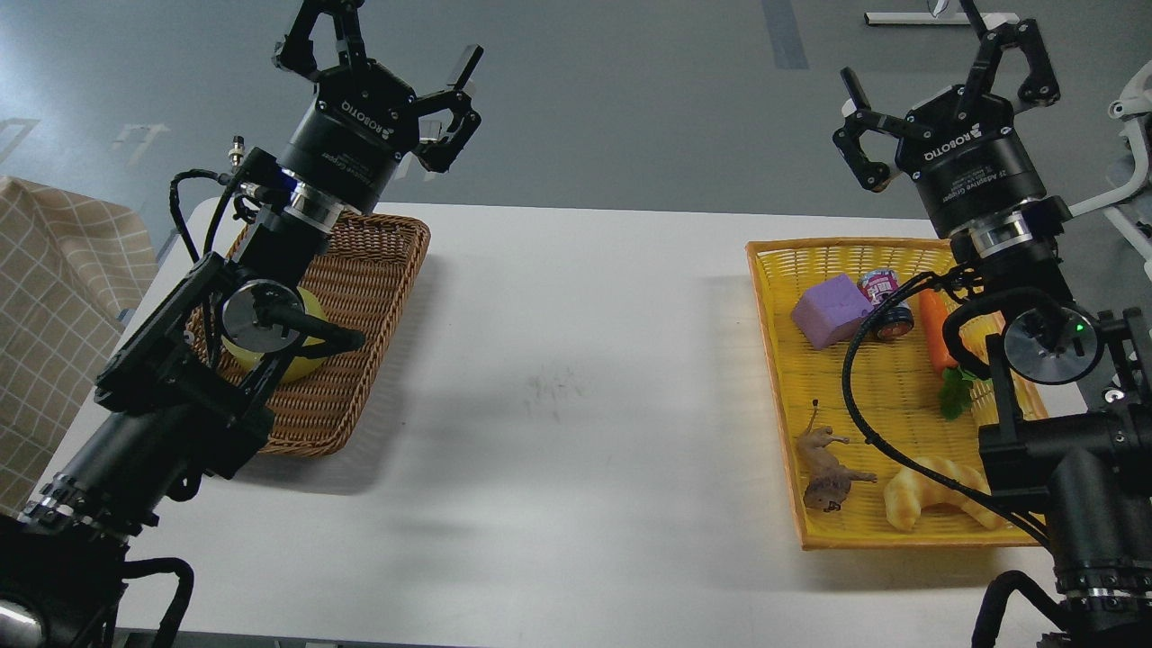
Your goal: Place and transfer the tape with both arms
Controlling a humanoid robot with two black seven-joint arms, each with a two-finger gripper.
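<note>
The tape (301,367) shows as a yellow rounded shape lying in the brown wicker basket (378,270) at the table's left. It is mostly hidden behind my left arm's wrist joint. My left gripper (387,45) is raised high above the basket's far end, open and empty. My right gripper (936,63) is raised above the far edge of the yellow tray (774,360), open and empty.
The yellow tray on the right holds a purple block (832,310), a small jar (886,306), a carrot (936,328), a toy animal (828,472) and a croissant toy (936,499). A checked cloth (54,297) lies at the left edge. The white table (576,378) spans the middle.
</note>
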